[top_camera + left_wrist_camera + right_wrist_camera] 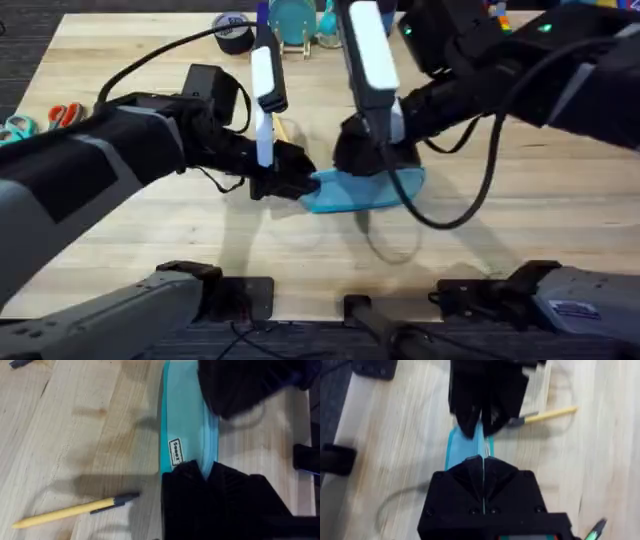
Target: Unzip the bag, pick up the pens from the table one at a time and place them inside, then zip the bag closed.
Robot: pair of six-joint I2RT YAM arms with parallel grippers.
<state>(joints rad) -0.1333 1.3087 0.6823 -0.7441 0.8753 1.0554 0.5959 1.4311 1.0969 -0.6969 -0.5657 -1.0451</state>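
light-blue fabric sits at the middle of the scene: the bag is held up off the table, with both arms converged on it from opposite ends. the arrangement reads as a brace-and-pull setup for the zipper, one arm holding the pouch steady while the other works along the top seam; that is a judgement from the pose, not something seen happening.

the left gripper is at the bag's left end. in the left wrist view its black fingers are drawn together over the end of the pouch, just past the small white label, so it appears clamped on the fabric there.

the right gripper comes down on the bag from above, nearer the middle. in the right wrist view its fingers meet almost completely, with a thin sliver of blue between them; it looks pinched on the zipper line or the pull, though the pull itself is too small to make out.

the yellow pen lies on the wood just beside the bag, on the far side from the bases, untouched. the green pen shows by its tip only, a little apart. neither pen is in the bag, so the task seems to be at its opening step.
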